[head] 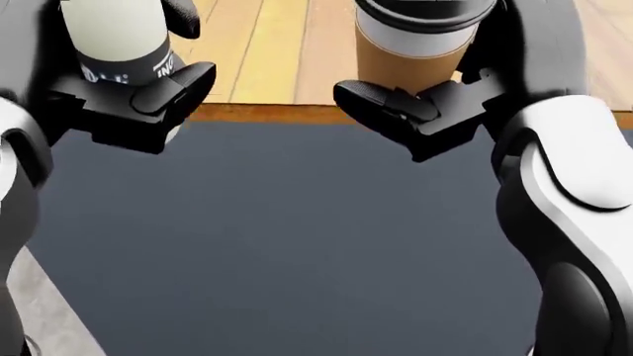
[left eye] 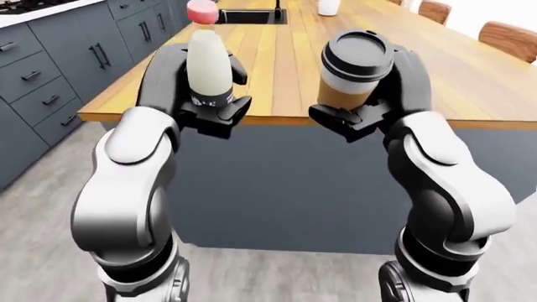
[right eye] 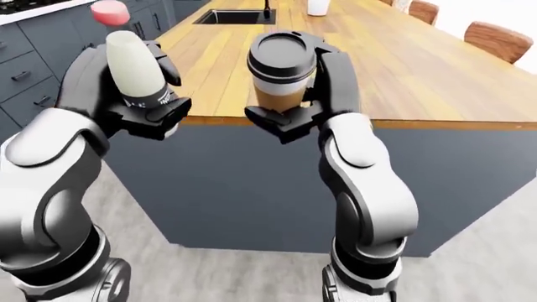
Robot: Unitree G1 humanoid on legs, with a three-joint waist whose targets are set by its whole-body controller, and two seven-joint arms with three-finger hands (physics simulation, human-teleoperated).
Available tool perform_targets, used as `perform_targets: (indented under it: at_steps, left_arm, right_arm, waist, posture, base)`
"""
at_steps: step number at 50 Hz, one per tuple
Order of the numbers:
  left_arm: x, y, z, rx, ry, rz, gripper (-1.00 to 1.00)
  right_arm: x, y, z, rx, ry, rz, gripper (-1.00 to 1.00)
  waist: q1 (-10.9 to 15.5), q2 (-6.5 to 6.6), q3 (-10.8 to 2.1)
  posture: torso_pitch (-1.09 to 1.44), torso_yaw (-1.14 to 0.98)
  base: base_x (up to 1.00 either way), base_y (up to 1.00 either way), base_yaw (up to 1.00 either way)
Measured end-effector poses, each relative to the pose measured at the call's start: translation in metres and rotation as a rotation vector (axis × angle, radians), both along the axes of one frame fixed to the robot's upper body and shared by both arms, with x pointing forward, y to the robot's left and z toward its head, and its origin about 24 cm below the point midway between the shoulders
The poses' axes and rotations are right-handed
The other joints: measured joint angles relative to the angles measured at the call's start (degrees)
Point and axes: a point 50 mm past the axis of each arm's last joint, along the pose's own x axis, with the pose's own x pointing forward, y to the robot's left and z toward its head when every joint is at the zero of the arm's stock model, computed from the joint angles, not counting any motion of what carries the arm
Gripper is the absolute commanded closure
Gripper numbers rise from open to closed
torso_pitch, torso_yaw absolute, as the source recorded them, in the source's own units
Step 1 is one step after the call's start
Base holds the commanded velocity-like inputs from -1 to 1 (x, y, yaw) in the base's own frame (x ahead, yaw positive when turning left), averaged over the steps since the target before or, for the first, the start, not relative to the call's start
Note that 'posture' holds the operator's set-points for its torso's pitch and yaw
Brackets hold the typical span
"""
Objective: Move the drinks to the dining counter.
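Note:
My left hand [left eye: 201, 94] is shut on a white bottle [left eye: 207, 63] with a pink cap and a dark label band, held upright. My right hand [left eye: 369, 94] is shut on a brown paper coffee cup [left eye: 354, 69] with a black lid, also upright. Both drinks are held side by side still short of the wooden dining counter [left eye: 285, 69], just above its level. In the head view the bottle's lower part [head: 113, 37] and the cup's lower part [head: 415, 52] show at the top.
The counter's dark grey side panel [left eye: 319, 182] stands right before me. A sink [left eye: 252, 16] and a white cup [left eye: 329, 6] are at the counter's far end. Grey cabinets [left eye: 50, 69] line the left; wooden chairs [left eye: 508, 38] stand at the right.

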Motion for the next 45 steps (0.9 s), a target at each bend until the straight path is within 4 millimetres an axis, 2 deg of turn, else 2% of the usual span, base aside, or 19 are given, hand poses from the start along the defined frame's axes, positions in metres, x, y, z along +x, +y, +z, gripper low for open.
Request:
perform_targets:
  at_steps: [4,7,8,9,11,13,16,19,22,23,26,28,31,34,35,37,38,43,45]
  left_arm:
    - [-0.004,0.0,0.007,-0.001,-0.047,0.005,1.0]
    - [-0.004,0.0,0.008,0.001,-0.053,0.005,1.0]
    - [-0.004,0.002,0.006,0.0,-0.043,0.014,1.0]
    - [-0.002,0.004,0.002,-0.004,-0.022,0.024,1.0]
    - [0.0,0.007,-0.002,-0.009,0.011,0.046,1.0]
    - [0.0,0.007,-0.001,-0.009,0.008,0.048,1.0]
    - [-0.002,0.005,0.003,-0.008,-0.027,0.035,1.0]
    - [-0.003,0.006,0.004,-0.009,-0.041,0.036,1.0]
    - [-0.002,0.006,0.004,-0.011,-0.041,0.04,1.0]
    - [-0.001,0.004,0.0,-0.01,-0.028,0.031,1.0]
    - [-0.001,-0.002,-0.002,0.004,-0.009,-0.004,1.0]
    - [0.0,-0.001,-0.003,0.003,0.0,-0.005,1.0]
    - [0.0,0.001,-0.003,-0.003,-0.001,0.013,1.0]
    - [0.0,0.001,-0.001,-0.002,-0.016,0.015,1.0]
    - [0.0,0.002,-0.001,-0.002,-0.025,0.015,1.0]
    - [0.001,0.004,-0.004,-0.004,-0.018,0.025,1.0]
    - [0.002,0.005,-0.006,-0.005,-0.004,0.03,1.0]
    - [0.003,0.009,-0.007,-0.009,0.009,0.053,1.0]
    - [0.002,0.008,-0.004,-0.007,-0.005,0.047,1.0]
  right_arm:
    - [-0.004,0.001,0.006,0.002,-0.042,0.013,0.98]
    - [-0.004,0.001,0.008,0.005,-0.05,0.014,0.98]
    - [-0.003,0.003,0.005,0.005,-0.036,0.022,0.98]
    - [-0.002,0.005,0.002,0.0,-0.016,0.031,0.98]
    - [-0.001,0.009,-0.003,-0.011,0.011,0.051,0.98]
    - [-0.001,0.009,-0.002,-0.011,0.012,0.053,0.97]
    - [-0.003,0.006,0.002,-0.004,-0.02,0.042,0.97]
    - [-0.004,0.007,0.004,-0.002,-0.042,0.043,0.97]
    - [-0.003,0.008,0.005,-0.004,-0.044,0.046,0.97]
    - [-0.003,0.005,0.002,-0.002,-0.036,0.037,0.96]
    - [-0.001,-0.001,-0.002,0.006,-0.014,0.003,0.97]
    - [0.0,0.0,-0.003,0.003,-0.008,0.001,0.96]
    - [-0.001,0.002,-0.002,0.004,-0.011,0.017,0.97]
    - [-0.001,0.002,-0.001,0.005,-0.021,0.02,0.96]
    - [-0.001,0.003,0.0,0.005,-0.029,0.023,0.96]
    - [-0.001,0.006,-0.004,0.002,-0.016,0.038,0.95]
    - [0.0,0.007,-0.006,-0.002,-0.005,0.043,0.97]
    - [0.0,0.01,-0.004,-0.007,-0.008,0.059,0.96]
    - [-0.001,0.009,-0.003,-0.005,-0.017,0.053,0.96]
  waist:
    - [-0.7,2.35,-0.33]
    - [-0.9,4.86,-0.85]
    - [-0.5,4.16,-0.31]
    - [-0.2,4.4,0.51]
    - [0.1,5.16,0.7]
    - [0.2,4.77,0.03]
    - [0.6,3.45,-0.62]
    - [1.4,1.67,-0.66]
    - [1.4,-0.92,-0.94]
    - [1.0,-0.35,-0.34]
    - [1.1,-2.01,1.75]
    - [1.3,-1.79,2.27]
    - [1.0,-0.53,2.33]
    - [0.6,2.43,0.71]
    - [0.5,2.92,0.22]
    - [0.4,1.63,0.58]
    - [0.4,1.5,0.63]
    - [0.7,2.33,0.89]
    - [0.4,1.88,1.03]
  posture:
    - [0.0,0.0]
    - [0.0,0.0]
    - [0.0,0.0]
    - [0.0,0.0]
    - [0.0,0.0]
    - [0.0,0.0]
    - [0.0,0.0]
    - [0.0,0.0]
    - [0.0,0.0]
    - [0.0,0.0]
    - [0.0,0.0]
    - [0.0,0.0]
    - [0.0,0.0]
    - [0.0,0.0]
    - [0.0,0.0]
    - [0.0,0.0]
    - [0.0,0.0]
    - [0.0,0.0]
    - [0.0,0.0]
  base:
    - [0.38,0.0,0.0]
    - [0.38,0.0,0.0]
    - [0.38,0.0,0.0]
    - [0.38,0.0,0.0]
    - [0.38,0.0,0.0]
    - [0.38,0.0,0.0]
    - [0.38,0.0,0.0]
    - [0.38,0.0,0.0]
    - [0.35,0.0,0.0]
    - [0.0,0.0,0.0]
    - [0.0,0.0,0.0]
    - [0.0,0.0,0.0]
    - [0.0,-0.05,0.0]
    - [0.0,0.0,0.0]
    - [0.0,0.0,0.0]
    - [0.0,0.0,0.0]
    - [0.0,0.0,0.0]
    - [0.0,0.0,0.0]
    - [0.0,0.0,0.0]
